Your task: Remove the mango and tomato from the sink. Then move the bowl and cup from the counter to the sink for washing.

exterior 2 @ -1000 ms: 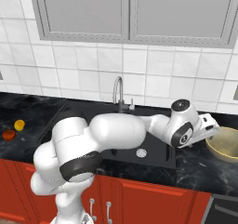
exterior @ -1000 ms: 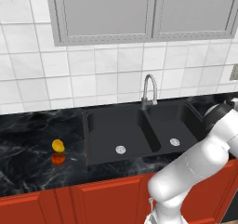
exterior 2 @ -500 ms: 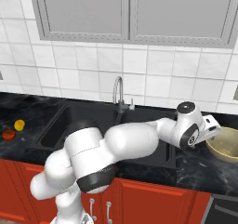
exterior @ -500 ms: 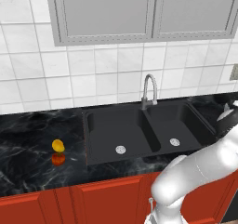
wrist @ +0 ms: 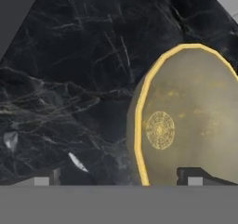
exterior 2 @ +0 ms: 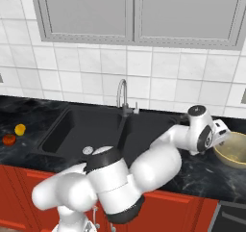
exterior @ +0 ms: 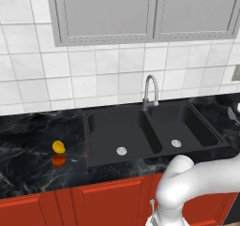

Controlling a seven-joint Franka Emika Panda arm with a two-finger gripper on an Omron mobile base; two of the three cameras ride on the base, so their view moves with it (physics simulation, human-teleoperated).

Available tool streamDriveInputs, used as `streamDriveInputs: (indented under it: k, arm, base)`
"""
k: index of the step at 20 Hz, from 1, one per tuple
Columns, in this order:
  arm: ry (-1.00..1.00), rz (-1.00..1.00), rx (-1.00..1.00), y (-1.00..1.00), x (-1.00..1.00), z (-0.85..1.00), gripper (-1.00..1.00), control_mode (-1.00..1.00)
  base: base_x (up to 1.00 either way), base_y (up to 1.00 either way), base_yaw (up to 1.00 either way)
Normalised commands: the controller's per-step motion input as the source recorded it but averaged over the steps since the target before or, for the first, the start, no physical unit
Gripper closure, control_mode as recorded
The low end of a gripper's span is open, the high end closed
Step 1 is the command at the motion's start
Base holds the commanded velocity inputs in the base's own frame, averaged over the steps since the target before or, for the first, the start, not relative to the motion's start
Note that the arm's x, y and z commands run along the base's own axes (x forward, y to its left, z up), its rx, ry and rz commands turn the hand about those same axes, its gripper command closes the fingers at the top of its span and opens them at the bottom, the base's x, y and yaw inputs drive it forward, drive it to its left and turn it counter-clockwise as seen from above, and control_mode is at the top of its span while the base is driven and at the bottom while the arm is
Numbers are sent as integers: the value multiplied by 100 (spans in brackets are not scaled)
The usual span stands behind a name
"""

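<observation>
The tan-yellow bowl [exterior 2: 234, 150] sits on the counter right of the black sink [exterior 2: 72, 125]. My gripper [exterior 2: 222, 135] hangs just above its left rim. In the hand view the bowl [wrist: 190, 116] lies below the open gripper [wrist: 121, 179]. Its yellow rim runs between the two fingertips, and the right fingertip [wrist: 197, 175] is over the pale inside. Nothing is held. The yellow-orange mango [exterior: 58, 146] and the red tomato [exterior: 58, 160] rest side by side on the counter left of the sink [exterior: 101, 126]. The cup is out of view.
A curved silver faucet [exterior: 149, 91] stands behind the sink's divider. Black marble counter [wrist: 69, 79] stretches left of the bowl. Grey wall cabinets [exterior: 140, 9] hang above the tiled wall. My white arm [exterior 2: 158, 159] reaches across the right basin.
The arm has swung further right, carrying the hand out over the bowl's left rim. The jaws have stayed wide apart. Mango, tomato and bowl have not moved.
</observation>
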Motion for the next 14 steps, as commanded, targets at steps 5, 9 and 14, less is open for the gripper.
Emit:
streamDriveInputs:
  k: [5, 9, 14]
  arm:
    - [9, 0, 0, -16, 16, -19, -100, -100]
    - [2, 0, 0, -19, 15, -17, -100, -100]
    - [0, 0, 0, -20, 14, -16, -100, -100]
  base:
    - [0, 0, 0]
    - [0, 0, 0]
    - [0, 0, 0]
